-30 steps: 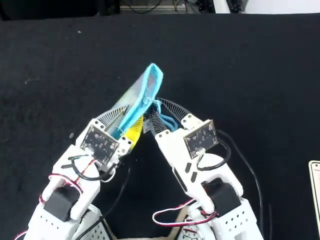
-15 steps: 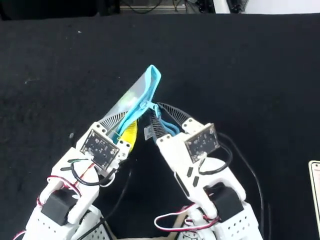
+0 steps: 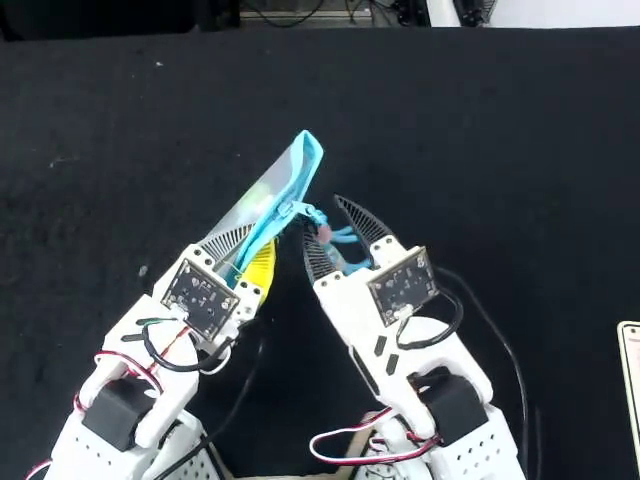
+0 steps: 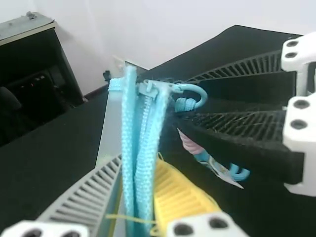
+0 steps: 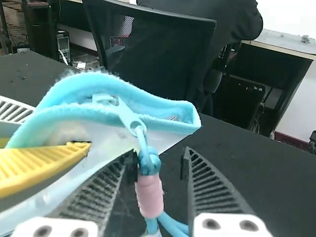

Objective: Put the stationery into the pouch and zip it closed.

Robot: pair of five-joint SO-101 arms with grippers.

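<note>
For zipping, the left gripper (image 3: 257,243) is clamping the pouch (image 3: 284,182) over the tabletop's (image 3: 500,150) middle, while the open right gripper (image 3: 322,220) is seemingly needing to pinch the zipper pull (image 5: 149,191) next.

I record one table (image 3: 480,130), covered in matte black cloth that lies flat where I can see it. Lying directly on it:

- A thin black cable (image 3: 505,340) curves along the cloth on the right, toward the near edge.
- A pale flat card (image 3: 632,390) sits at the right border, partly cut off.
- A few light specks (image 3: 158,64) lie toward the far left.

The far tip of the pouch (image 3: 290,180) does not touch the cloth.
</note>
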